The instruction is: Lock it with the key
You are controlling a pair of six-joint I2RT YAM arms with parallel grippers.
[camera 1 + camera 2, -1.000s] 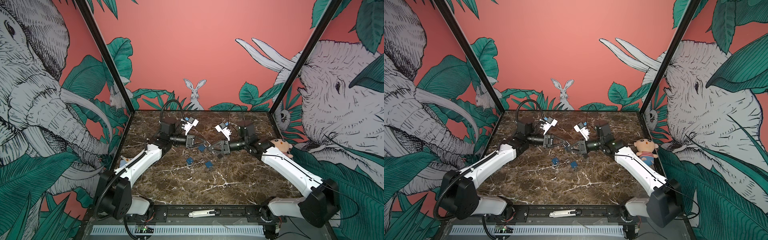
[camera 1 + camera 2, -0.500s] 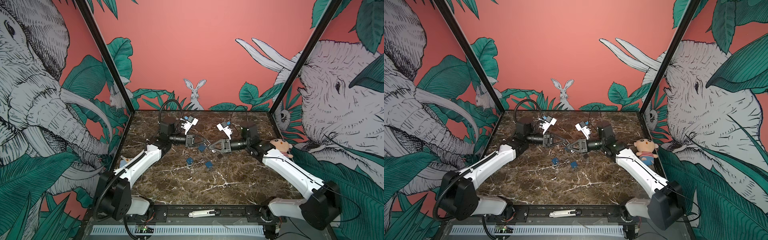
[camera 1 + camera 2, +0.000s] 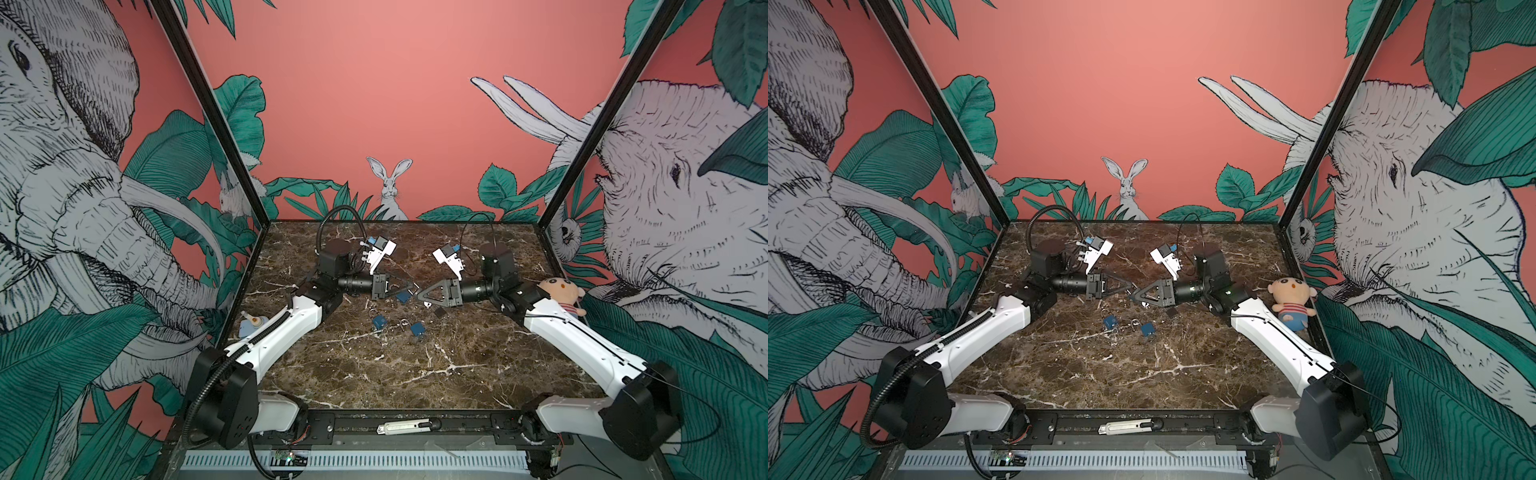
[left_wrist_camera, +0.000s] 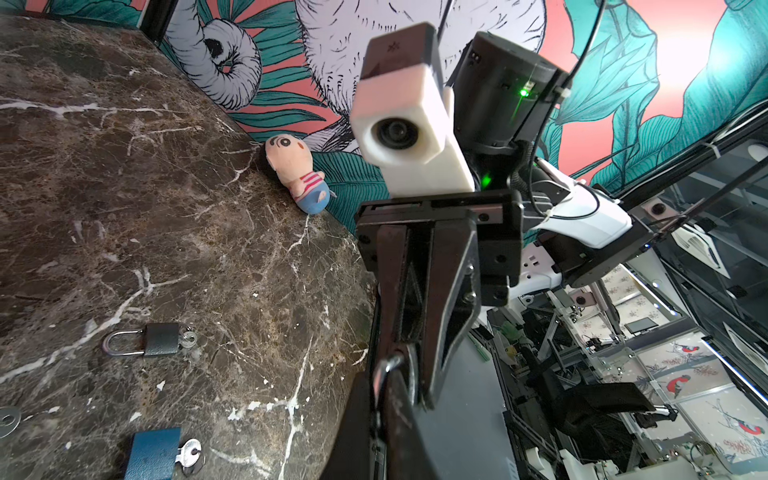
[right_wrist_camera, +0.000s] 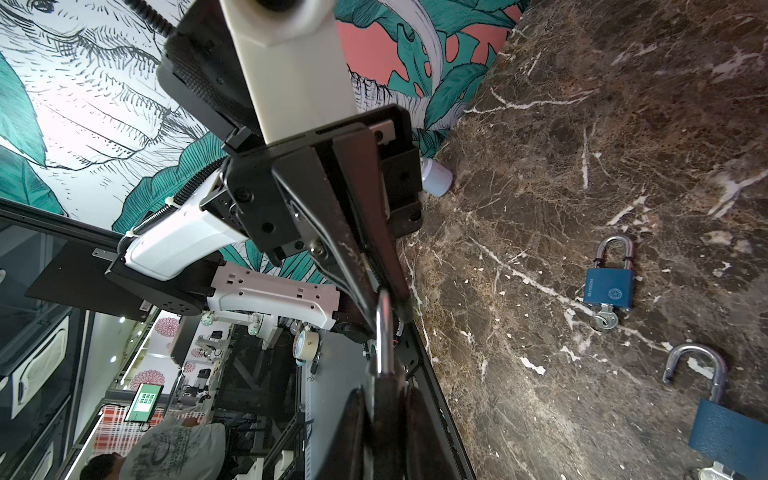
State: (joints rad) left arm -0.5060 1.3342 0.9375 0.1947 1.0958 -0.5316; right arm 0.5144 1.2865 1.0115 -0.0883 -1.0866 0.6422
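Key: small flat silvery-white metal key (image 3: 426,304) (image 3: 1144,304), a pale speck just under the tips of the right hand (image 3: 419,293) in both top views, over the middle of the bench; out of sight in both wrist views.
Padlock: small, caught between the two hands, with only its silvery steel shackle (image 5: 384,332) plain to see, running straight from one set of tips to the other; body hidden, colour not to be told.
Left hand (image 3: 414,286): narrow, tips pinched on the bend of the shackle.
Right hand: narrow, fingers nearly together on the padlock's other end; body or key in the pinch, cannot tell.
Meeting place: tip to tip, both hands lying level and raised off the dark brown, white-veined marble bench (image 3: 415,374), toward its far half.
Loose locks, top views: three small blue padlocks (image 3: 379,321) and one small black padlock (image 3: 439,312) on the bench, near and below the hands.
Loose locks, wrist views: black padlock shut, a spare silvery key (image 4: 189,337) in its keyhole; one blue lock (image 5: 609,289) shut with a key in it; another blue lock (image 5: 727,424) with its shackle swung open.
Edges: plush doll in a striped shirt (image 3: 561,295) against the right wall; small pale bottle (image 3: 253,322) by the left wall; pale utility knife (image 3: 407,427) on the black front rail.
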